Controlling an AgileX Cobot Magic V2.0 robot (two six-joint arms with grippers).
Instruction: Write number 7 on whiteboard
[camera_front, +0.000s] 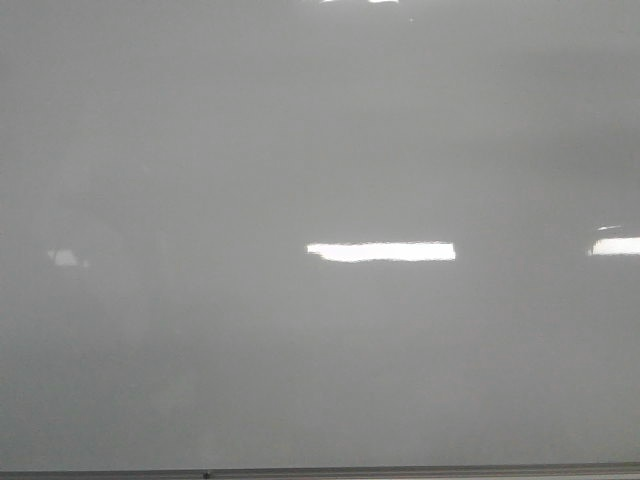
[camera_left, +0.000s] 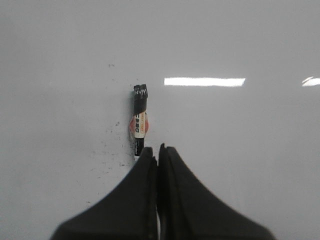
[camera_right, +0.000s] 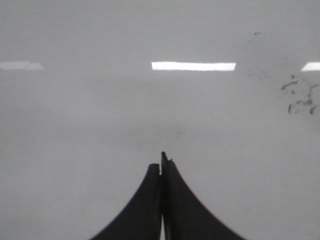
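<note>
**No stroke on the board yet**

Plainly, we have nothing written so far. The whiteboard (camera_front: 320, 150) fills the front view from edge to edge, glossy pale grey, with its thin grey frame running along the bottom edge and bright rectangular glare patches across the middle and toward the right edge. We find no dark line on it anywhere in that view, so the number 7 is not there to be seen; both its top bar and its stem are left to do, which is the whole task as we judge it.

Neither arm shows in the front view. From the left wrist we see the left gripper (camera_left: 157, 150) with its fingers (camera_left: 145, 170) pressed together on nothing and, beyond them to the left, a marker (camera_left: 140, 117), whose black cap end points away from the fingers toward the board. Whether the tip touches the surface we cannot tell. From the right wrist, the right gripper (camera_right: 161, 162) has its fingers closed against each other with nothing we can make out between them.

Smallest of all are the faint dark specks (camera_left: 107, 150) beside the marker and a patch of smudges (camera_right: 300, 97) in the right wrist view; these read as old residue, not a digit.
</note>
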